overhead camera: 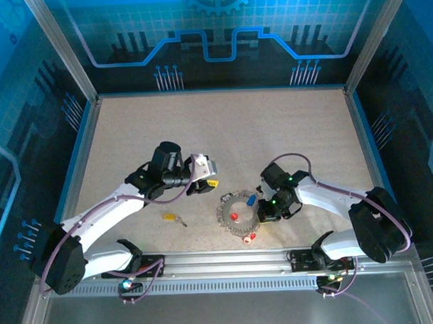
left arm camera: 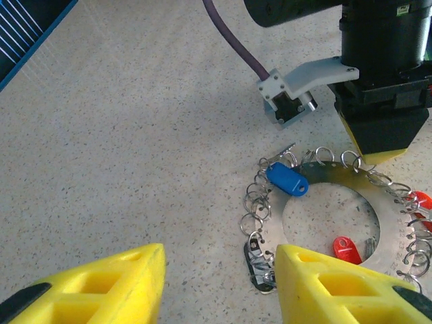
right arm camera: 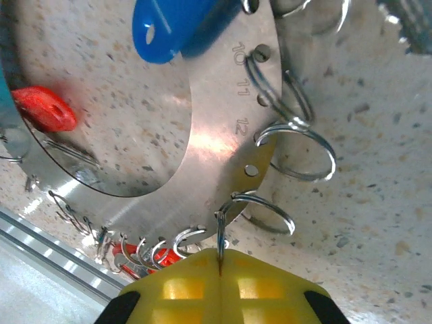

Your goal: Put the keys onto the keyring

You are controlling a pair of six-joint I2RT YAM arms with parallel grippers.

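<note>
The keyring (overhead camera: 225,206) lies flat on the table between both arms, a silvery plate (left arm camera: 337,177) edged with small split rings. A blue key (overhead camera: 251,200) (left arm camera: 287,179) (right arm camera: 175,27) rests on its far rim. One red key (overhead camera: 233,216) (left arm camera: 344,248) (right arm camera: 44,108) lies inside it, more red ones (overhead camera: 249,237) (right arm camera: 145,256) hang at its near rim. A yellow key (overhead camera: 170,217) lies loose to the left. My right gripper (overhead camera: 268,211) (right arm camera: 220,260) is shut on one split ring at the plate's (right arm camera: 216,135) edge. My left gripper (overhead camera: 205,182) (left arm camera: 219,287) hovers open, nothing between its fingers (left arm camera: 101,290).
A metal rail (overhead camera: 227,261) runs along the near table edge just below the keyring. Blue walls enclose the table on three sides. The right gripper's black body (left arm camera: 381,74) stands over the keyring's far right side in the left wrist view.
</note>
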